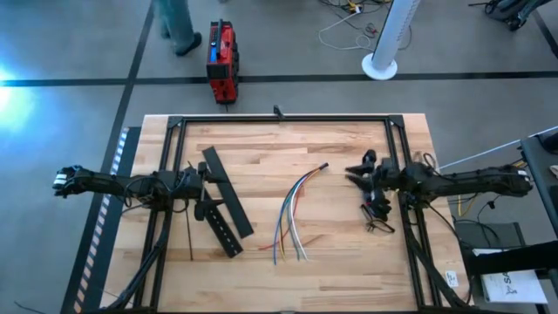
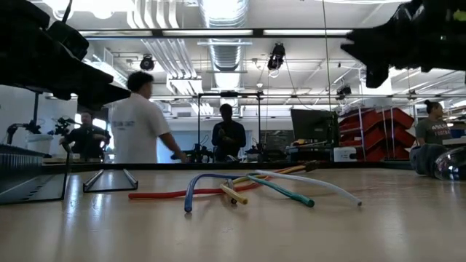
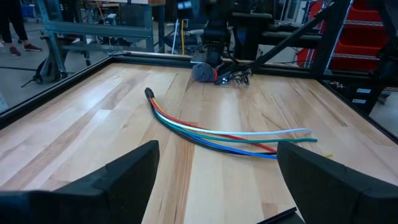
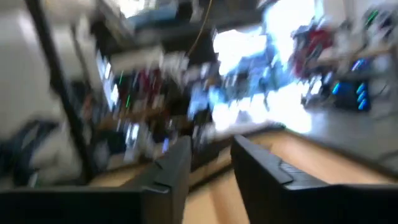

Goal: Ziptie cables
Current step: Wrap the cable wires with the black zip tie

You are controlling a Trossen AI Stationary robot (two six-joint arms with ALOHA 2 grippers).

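Observation:
The cables point(image 1: 292, 218) lie flat on the wooden table's middle, joined at their dark far end point(image 1: 323, 166) and fanning out toward the near edge; they also show in the low view point(image 2: 240, 191) and the left wrist view point(image 3: 217, 132). My left gripper point(image 1: 206, 181) hangs at the table's left, pointing at the cables, its fingers point(image 3: 134, 171) wide open and apart from them. My right gripper point(image 1: 352, 173) hangs at the table's right, raised off the wood, with a narrow gap between its fingers point(image 4: 177, 163). It holds nothing.
Two long black bars, one slotted, lie side by side near my left gripper. A small tangle of dark wire point(image 1: 377, 218) lies below my right gripper. A black frame point(image 1: 279, 119) runs round the table. People stand beyond the far edge point(image 2: 138, 127).

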